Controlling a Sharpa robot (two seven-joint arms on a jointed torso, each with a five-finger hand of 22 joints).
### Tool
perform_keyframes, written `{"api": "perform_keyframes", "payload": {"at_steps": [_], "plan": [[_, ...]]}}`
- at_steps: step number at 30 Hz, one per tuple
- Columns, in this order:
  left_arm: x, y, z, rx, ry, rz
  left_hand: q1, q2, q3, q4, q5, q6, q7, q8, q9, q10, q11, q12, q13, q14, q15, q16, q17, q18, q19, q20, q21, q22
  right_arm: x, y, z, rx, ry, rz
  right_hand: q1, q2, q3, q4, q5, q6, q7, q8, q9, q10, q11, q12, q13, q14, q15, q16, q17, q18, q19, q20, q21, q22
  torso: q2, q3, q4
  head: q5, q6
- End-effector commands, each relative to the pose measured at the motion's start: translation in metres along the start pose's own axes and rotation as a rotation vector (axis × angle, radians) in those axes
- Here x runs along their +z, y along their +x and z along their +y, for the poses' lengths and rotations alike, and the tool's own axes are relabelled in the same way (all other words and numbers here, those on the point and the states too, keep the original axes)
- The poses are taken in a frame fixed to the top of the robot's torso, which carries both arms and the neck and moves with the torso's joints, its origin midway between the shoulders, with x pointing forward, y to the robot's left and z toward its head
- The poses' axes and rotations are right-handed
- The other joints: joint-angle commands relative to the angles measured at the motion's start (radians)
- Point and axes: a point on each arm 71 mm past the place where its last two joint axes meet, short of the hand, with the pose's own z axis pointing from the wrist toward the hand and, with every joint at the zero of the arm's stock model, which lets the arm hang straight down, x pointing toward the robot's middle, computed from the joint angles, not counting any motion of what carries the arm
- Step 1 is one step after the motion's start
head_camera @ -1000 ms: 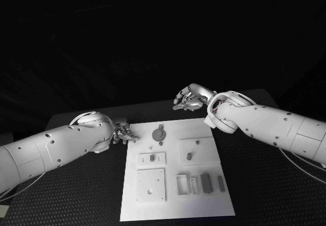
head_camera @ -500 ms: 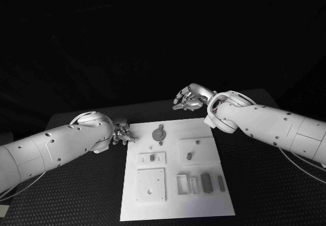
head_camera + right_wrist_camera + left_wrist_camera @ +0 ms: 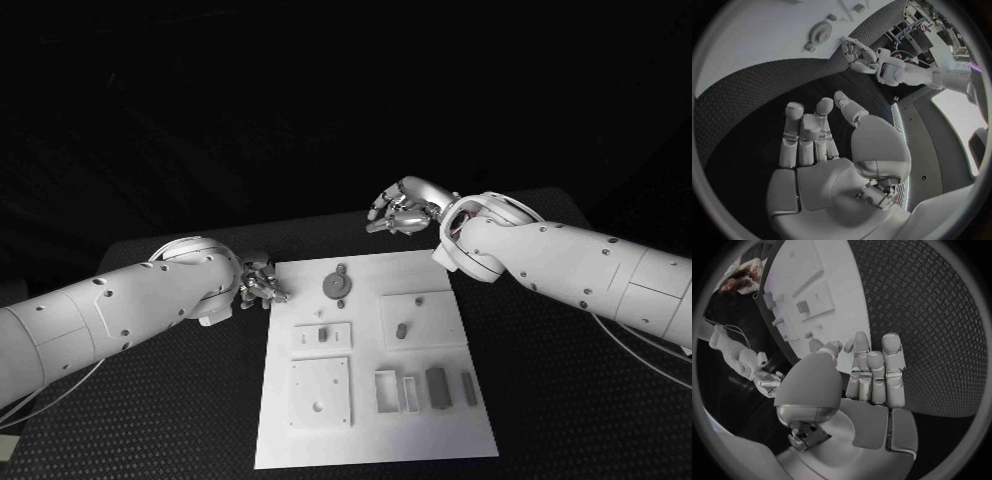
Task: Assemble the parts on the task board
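Black table [image 3: 577,400]: both empty hands hover, left hand [image 3: 261,281], right hand [image 3: 402,208].

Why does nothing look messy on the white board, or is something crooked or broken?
Nothing stands out. The task board lies flat on the black table, and the parts sit in tidy rows on it. The left hand is beside the board and the right hand is beyond its far edge; both hold nothing.
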Motion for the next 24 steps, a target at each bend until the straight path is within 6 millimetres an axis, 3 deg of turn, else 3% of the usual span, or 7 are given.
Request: {"api": "perform_keyframes", "payload": {"at_steps": [1, 12, 15, 19, 24], "plan": [[0.0002, 0.0009, -0.0014, -0.035, 0.005, 0.027, 0.002, 0.012, -0.006, 0.001, 0.007, 0.006, 0.003, 0.007, 0.002, -0.005, -0.002, 0.007, 0.002, -0.006, -0.001, 0.007, -0.001, 0.068, -0.006, -0.003, 0.005, 0.025, 0.0, 0.001, 0.0011, 0.001, -0.01, 0.011, -0.007, 0.002, -0.002, 0.002, -0.001, -0.006, -0.001, -0.007, 0.001, -0.004, 0.001, -0.004, 0.002, 0.0, 0.004, -0.005, 0.001, 0.012, 0.003, -0.004, -0.004, 0.016, 0.0, -0.0004, 0.0002, 0.0, 0.001], [0.0009, -0.0006, 0.0007, -0.046, -0.003, 0.027, -0.014, 0.016, -0.019, 0.007, 0.003, 0.008, 0.002, 0.009, 0.003, -0.005, -0.003, 0.009, 0.007, -0.008, -0.002, 0.013, -0.002, 0.067, -0.008, -0.004, 0.013, 0.024, 0.0003, 0.0012, 0.0007, 0.001, -0.008, 0.012, -0.006, 0.002, -0.002, 0.002, -0.001, -0.006, -0.001, -0.007, 0.002, -0.004, 0.001, -0.004, 0.002, 0.0, 0.004, -0.005, 0.001, 0.012, 0.003, -0.004, -0.004, 0.016, 0.001, -0.0007, 0.0008, -0.002, 0.0], [0.0012, -0.0011, 0.0014, -0.047, -0.009, 0.026, -0.03, 0.015, -0.025, 0.008, -0.006, 0.007, 0.002, 0.009, 0.003, -0.006, -0.003, 0.01, 0.008, -0.008, -0.003, 0.015, -0.003, 0.067, -0.009, -0.005, 0.015, 0.024, 0.0003, 0.0014, 0.0007, 0.001, -0.009, 0.013, -0.006, 0.002, -0.001, 0.002, -0.001, -0.006, -0.001, -0.007, 0.002, -0.004, 0.001, -0.004, 0.002, 0.0, 0.004, -0.005, 0.001, 0.012, 0.003, -0.004, -0.004, 0.016, 0.0, -0.0007, 0.0008, -0.002, 0.0], [0.0015, -0.0016, 0.0022, -0.048, -0.016, 0.026, -0.063, 0.01, -0.037, 0.009, -0.049, 0.007, 0.0, 0.009, 0.002, -0.006, -0.004, 0.01, 0.011, -0.009, -0.004, 0.017, -0.007, 0.069, -0.01, -0.006, 0.018, 0.023, 0.0003, 0.0015, 0.0007, 0.001, -0.009, 0.013, -0.006, 0.002, -0.001, 0.002, -0.001, -0.006, -0.001, -0.007, 0.002, -0.004, 0.001, -0.004, 0.002, 0.0, 0.004, -0.005, 0.001, 0.012, 0.003, -0.004, -0.004, 0.016, 0.0, -0.0007, 0.0003, -0.002, 0.001], [0.0018, -0.0022, 0.0026, -0.048, -0.019, 0.022, -0.065, 0.008, -0.037, 0.009, -0.054, 0.007, 0.0, 0.009, 0.002, -0.006, -0.004, 0.011, 0.011, -0.009, -0.004, 0.018, -0.008, 0.069, -0.01, -0.007, 0.018, 0.023, 0.0002, 0.0014, 0.0006, 0.001, -0.008, 0.013, -0.006, 0.002, -0.001, 0.002, -0.001, -0.006, -0.001, -0.007, 0.002, -0.004, 0.001, -0.004, 0.002, 0.0, 0.004, -0.005, 0.001, 0.012, 0.003, -0.004, -0.004, 0.016, 0.0, -0.0006, 0.0003, -0.002, 0.0]]}}
